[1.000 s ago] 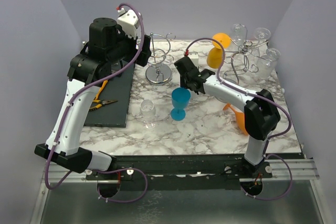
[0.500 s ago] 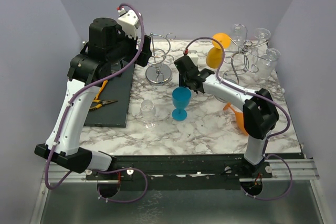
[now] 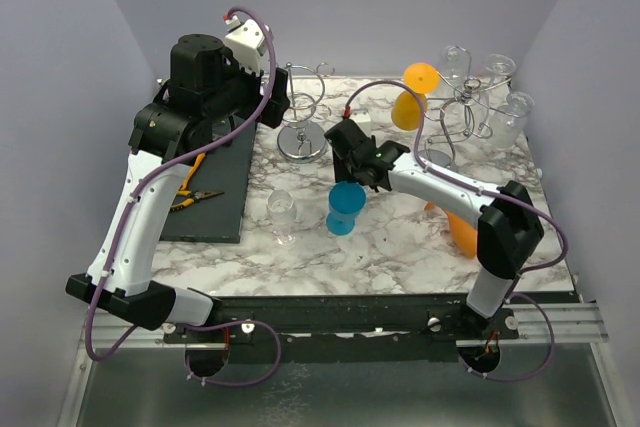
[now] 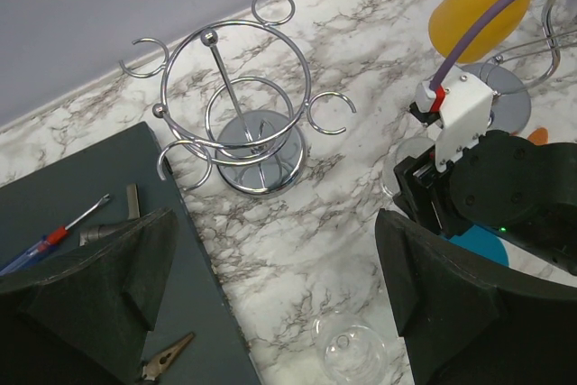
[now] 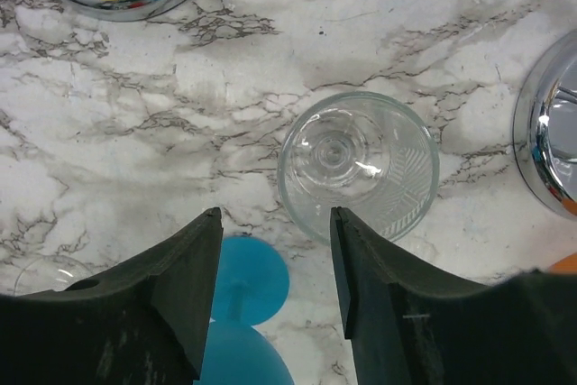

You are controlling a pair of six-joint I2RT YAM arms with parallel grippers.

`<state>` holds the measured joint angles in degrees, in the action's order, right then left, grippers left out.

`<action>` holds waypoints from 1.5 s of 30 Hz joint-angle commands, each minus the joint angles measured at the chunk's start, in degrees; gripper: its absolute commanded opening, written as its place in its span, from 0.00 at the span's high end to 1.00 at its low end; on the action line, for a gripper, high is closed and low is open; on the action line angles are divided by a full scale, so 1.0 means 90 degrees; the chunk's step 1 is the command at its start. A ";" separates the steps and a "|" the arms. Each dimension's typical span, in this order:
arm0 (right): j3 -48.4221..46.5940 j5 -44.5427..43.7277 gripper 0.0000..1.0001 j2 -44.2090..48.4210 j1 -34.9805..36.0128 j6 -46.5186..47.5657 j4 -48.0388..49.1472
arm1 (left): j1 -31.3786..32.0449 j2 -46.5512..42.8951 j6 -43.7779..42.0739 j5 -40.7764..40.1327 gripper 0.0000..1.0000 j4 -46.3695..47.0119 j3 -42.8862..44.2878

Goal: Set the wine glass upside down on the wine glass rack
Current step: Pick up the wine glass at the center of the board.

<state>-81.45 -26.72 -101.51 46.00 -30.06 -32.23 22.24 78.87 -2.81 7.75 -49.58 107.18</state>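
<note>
The step in hand looks like the reach for a glass. The right claw [image 5: 275, 215] hangs over the table [image 3: 400, 247], fingers partly apart and gripping nothing. A clear wine glass [image 5: 358, 164] stands upright just beyond its tips and a blue wine glass [image 3: 346, 207] sits just beneath; I cannot tell which it wants. Next it must close on one, lift, invert it and carry it to the empty wine glass rack [image 3: 303, 119]. The left claw [image 4: 275, 218] hovers wide open, empty.

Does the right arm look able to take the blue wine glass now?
Probably yes. The right gripper hangs above the blue wine glass, jaws open, with nothing in the way. A clear glass stands close beside it.
</note>
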 commanded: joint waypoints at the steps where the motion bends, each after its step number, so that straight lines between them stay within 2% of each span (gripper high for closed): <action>1: 0.0025 0.0011 0.42 0.0452 0.0123 -0.0109 -0.0306 | -0.0030 -0.0047 -0.0011 0.0183 0.01 -0.0036 0.0010; 8: -0.0511 -0.0616 0.38 0.0144 0.0124 0.0206 -0.0449 | -0.0030 -0.0033 0.0010 0.0204 0.01 -0.0037 0.0025; 12: -0.0869 -0.0890 0.43 -0.0282 0.0071 0.0360 -0.0454 | -0.0030 -0.0060 -0.0002 0.0179 0.01 -0.0033 -0.0012; 20: -0.1276 -0.0836 0.51 -0.0808 -0.0091 0.0260 -0.0727 | -0.0030 -0.0168 -0.0072 0.0127 0.01 -0.0028 -0.0038; 27: -0.0865 -0.0607 0.52 -0.0633 -0.0091 0.0006 -0.0736 | -0.0032 -0.0200 -0.0137 0.0111 0.01 -0.0018 -0.0112; 39: -0.1143 -0.0561 0.52 -0.1322 -0.0168 0.0025 -0.0702 | -0.0030 -0.0193 -0.0115 0.0145 0.01 -0.0018 -0.0038; 41: -0.1182 -0.0566 0.54 -0.1382 -0.0194 0.0042 -0.0684 | -0.0030 -0.0191 -0.0106 0.0155 0.01 -0.0018 -0.0020; 45: -0.1209 -0.0678 0.70 -0.1261 -0.0189 0.0072 -0.0616 | -0.0035 -0.0190 -0.0098 0.0184 0.01 -0.0028 -0.0024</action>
<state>-90.39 -31.86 -113.30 44.58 -28.88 -38.52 22.24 78.52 -3.66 8.40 -49.56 106.59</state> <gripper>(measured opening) 0.366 0.987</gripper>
